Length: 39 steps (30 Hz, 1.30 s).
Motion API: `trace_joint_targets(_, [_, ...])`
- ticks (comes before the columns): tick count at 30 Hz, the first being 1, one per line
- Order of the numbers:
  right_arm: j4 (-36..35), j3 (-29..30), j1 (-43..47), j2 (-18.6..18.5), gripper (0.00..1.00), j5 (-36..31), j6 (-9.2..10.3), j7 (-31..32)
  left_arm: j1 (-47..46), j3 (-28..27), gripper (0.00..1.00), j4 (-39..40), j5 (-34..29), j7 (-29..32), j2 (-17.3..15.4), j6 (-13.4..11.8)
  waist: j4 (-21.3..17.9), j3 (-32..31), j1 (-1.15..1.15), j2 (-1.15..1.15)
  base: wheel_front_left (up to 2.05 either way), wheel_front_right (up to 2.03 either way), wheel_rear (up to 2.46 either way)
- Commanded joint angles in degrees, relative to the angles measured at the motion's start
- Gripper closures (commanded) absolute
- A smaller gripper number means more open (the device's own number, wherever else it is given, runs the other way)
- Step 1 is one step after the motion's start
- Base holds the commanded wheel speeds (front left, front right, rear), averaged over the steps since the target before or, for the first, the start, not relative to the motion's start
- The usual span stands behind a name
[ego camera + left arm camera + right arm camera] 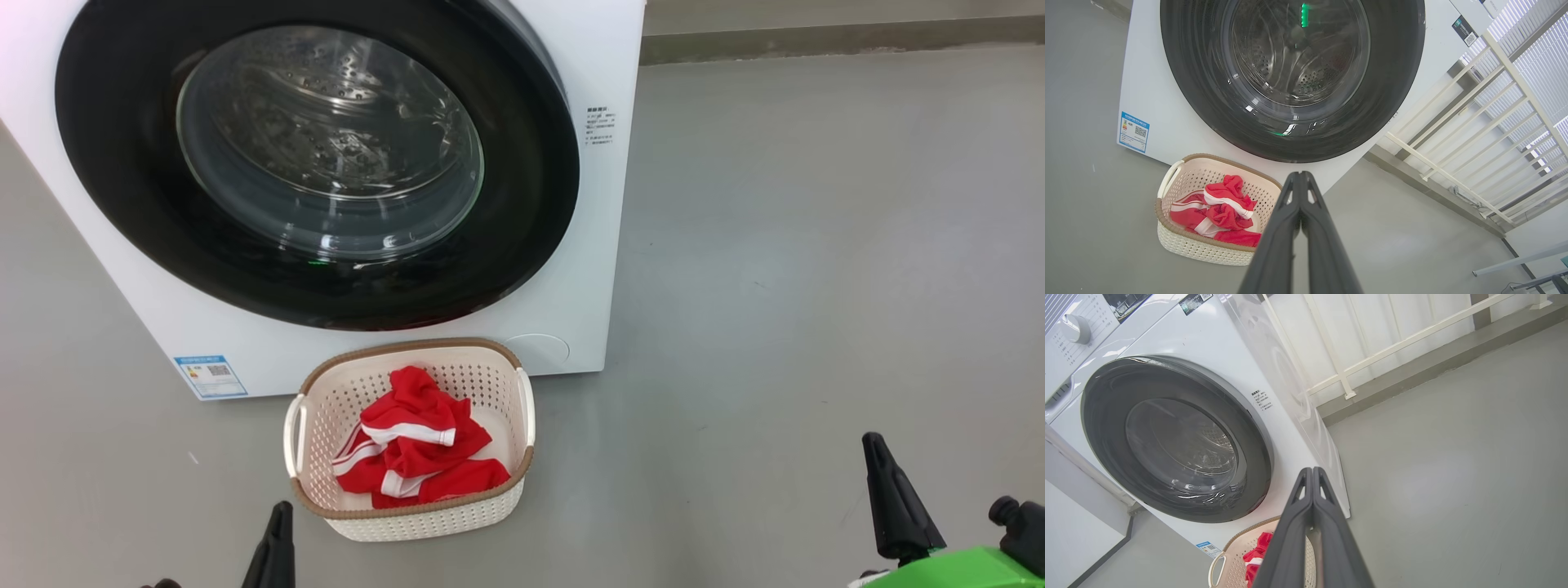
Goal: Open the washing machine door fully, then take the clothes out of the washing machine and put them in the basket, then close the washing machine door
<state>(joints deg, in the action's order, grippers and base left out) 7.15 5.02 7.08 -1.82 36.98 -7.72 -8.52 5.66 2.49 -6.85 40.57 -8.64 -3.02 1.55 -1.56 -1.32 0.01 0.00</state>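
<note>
The door (326, 155) sat flush against the washing machine (584, 261), apparently shut. The red clothes (416, 453) lay in the basket (424, 523) on the floor (816, 286) just before it. Your left claw (1300, 176) and right claw (1312, 472) were clenched, empty and held clear, so the job was probably finished.

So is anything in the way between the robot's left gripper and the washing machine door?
Nothing visible is. The left gripper, shut, points at the washing machine door with only air between. The basket holding the clothes sits on the floor below the door, beside the gripper, not in its line.
</note>
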Motion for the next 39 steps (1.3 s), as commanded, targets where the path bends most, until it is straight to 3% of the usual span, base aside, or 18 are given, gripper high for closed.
trace_joint_targets(1, [-1.21,-0.31,-3.03,-1.09,1.00,1.91,0.08,0.30,-2.51,-1.08,1.00,1.01,1.46,0.23,-0.98,0.53,0.02,0.02,-0.01,0.00,0.00,0.00,0.00])
trace_joint_targets(39, [2.51,-0.60,-7.72,-1.90,1.00,27.83,0.15,6.27,-6.76,-3.44,1.00,-2.74,26.08,6.12,-1.43,3.06,0.74,0.72,-0.01,0.00,0.00,0.00,0.00])
